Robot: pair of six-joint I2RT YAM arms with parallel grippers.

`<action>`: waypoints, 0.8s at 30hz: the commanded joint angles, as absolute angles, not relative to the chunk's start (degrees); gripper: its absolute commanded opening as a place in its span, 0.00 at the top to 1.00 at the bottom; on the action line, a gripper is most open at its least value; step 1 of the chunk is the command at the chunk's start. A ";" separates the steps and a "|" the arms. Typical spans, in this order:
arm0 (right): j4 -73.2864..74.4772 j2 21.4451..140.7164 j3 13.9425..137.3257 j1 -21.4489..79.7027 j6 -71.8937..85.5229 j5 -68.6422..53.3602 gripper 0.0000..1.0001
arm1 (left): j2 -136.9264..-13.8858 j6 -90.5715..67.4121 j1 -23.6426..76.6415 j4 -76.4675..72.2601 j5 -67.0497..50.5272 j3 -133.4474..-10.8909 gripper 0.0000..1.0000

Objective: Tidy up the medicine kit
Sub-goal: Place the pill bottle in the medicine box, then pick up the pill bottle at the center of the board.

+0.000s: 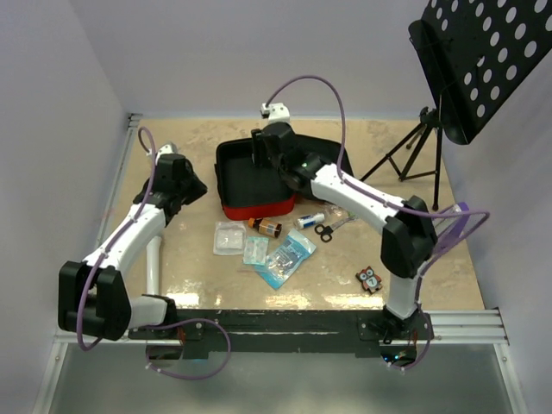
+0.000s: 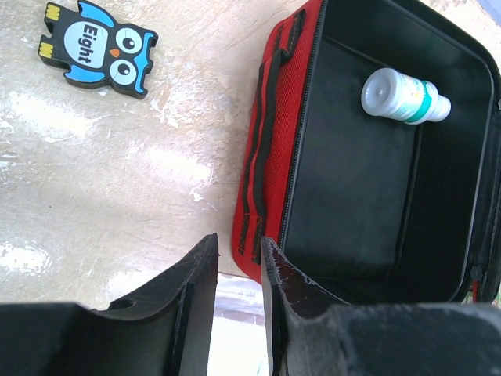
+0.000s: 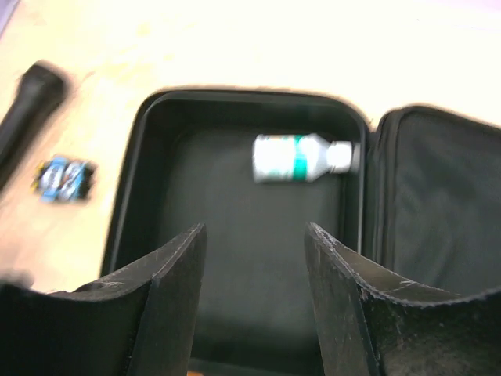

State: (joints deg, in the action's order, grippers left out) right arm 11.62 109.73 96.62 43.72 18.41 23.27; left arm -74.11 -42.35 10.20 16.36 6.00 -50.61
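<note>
The medicine kit (image 1: 254,207) lies open at the back middle of the table, red outside and black inside, its lid (image 1: 306,151) flopped to the right. A white bottle with a green band (image 2: 403,96) lies inside it and also shows in the right wrist view (image 3: 301,158). My right gripper (image 1: 257,155) hangs over the kit's inside (image 3: 235,204), open and empty (image 3: 256,231). My left gripper (image 1: 200,185) is just left of the kit's red wall (image 2: 270,157), its jaws a narrow gap apart and empty (image 2: 239,247).
In front of the kit lie clear packets (image 1: 228,237) (image 1: 289,256), an amber bottle (image 1: 266,227), a small tube (image 1: 310,219) and black scissors (image 1: 325,230). An owl block (image 1: 371,279) sits front right, a blue "Eight" owl (image 2: 98,51) left of the kit. A music stand (image 1: 483,60) stands back right.
</note>
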 commanded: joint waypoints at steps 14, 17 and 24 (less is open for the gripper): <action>2.64 90.25 56.86 57.13 21.62 23.82 0.27 | -65.40 -39.55 10.37 11.52 -2.10 -43.34 0.58; 3.07 93.42 58.62 57.13 20.40 25.30 0.27 | -64.51 -39.46 10.37 11.51 -2.37 -42.45 0.57; 4.39 100.88 64.59 57.22 15.83 25.05 0.27 | -63.20 -38.67 10.37 13.01 -1.67 -41.84 0.58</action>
State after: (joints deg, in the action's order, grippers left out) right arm 5.54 98.06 60.36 57.25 18.76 24.45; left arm -65.12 -40.62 10.20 14.33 -0.86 -42.33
